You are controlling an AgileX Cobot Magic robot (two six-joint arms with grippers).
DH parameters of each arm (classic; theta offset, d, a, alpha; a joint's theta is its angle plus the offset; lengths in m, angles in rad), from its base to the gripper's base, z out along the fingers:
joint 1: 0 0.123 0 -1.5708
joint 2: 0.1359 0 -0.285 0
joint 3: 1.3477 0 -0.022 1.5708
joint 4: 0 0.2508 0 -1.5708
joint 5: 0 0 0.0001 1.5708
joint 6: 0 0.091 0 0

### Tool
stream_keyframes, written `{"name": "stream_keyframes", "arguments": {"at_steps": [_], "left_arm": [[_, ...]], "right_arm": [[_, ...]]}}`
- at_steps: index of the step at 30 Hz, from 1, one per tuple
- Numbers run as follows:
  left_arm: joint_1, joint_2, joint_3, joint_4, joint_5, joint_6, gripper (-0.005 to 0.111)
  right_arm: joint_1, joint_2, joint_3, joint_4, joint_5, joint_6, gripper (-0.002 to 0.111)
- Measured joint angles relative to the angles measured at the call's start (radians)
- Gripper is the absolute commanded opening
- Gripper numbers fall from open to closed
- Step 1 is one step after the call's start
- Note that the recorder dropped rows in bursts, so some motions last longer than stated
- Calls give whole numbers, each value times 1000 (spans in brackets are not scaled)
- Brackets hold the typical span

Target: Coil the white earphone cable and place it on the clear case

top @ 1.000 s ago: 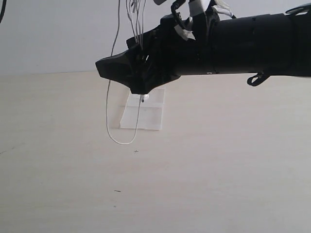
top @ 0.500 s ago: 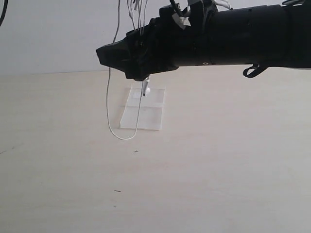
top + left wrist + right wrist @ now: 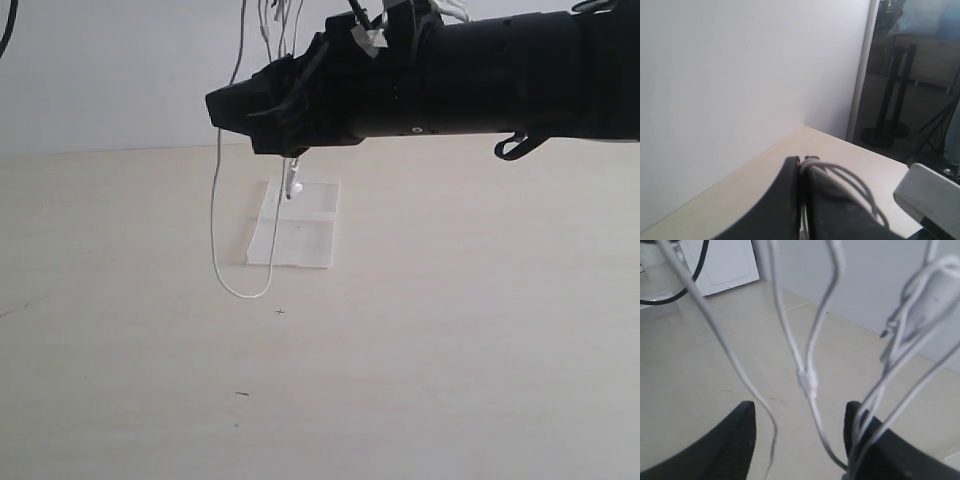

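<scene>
A white wall (image 3: 100, 70) rises behind a pale wooden bench (image 3: 450, 350). The clear case (image 3: 300, 235) lies flat on the bench near its far edge. The black right arm (image 3: 480, 75) reaches in from the right, high above the bench, and ends over the case.

The white earphone cable (image 3: 212, 230) hangs from above in several strands. One long strand drops past the arm's tip and curves into a loop beside the case's near left corner; whether the loop touches the bench is unclear. An earbud (image 3: 293, 187) dangles just beneath the arm, seen against the case.

In its wrist view, the right gripper (image 3: 799, 412) has its jaws well apart, with cable strands hanging between them unclamped. The left gripper (image 3: 801, 160) has its jaws pressed together, with white cable pinched at the tips and looping over one side.
</scene>
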Motion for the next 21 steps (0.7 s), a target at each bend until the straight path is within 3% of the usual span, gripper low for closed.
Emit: {"name": "stream_keyframes", "arguments": {"at_steps": [13, 18, 21], "left_arm": [[0, 0, 0, -4, 67, 0, 0], [-2, 0, 0, -4, 90, 0, 0], [-2, 0, 0, -4, 98, 0, 0]], "right_arm": [[0, 0, 0, 0, 27, 0, 57], [0, 0, 0, 0, 27, 2, 45], [0, 0, 0, 0, 27, 7, 20]]}}
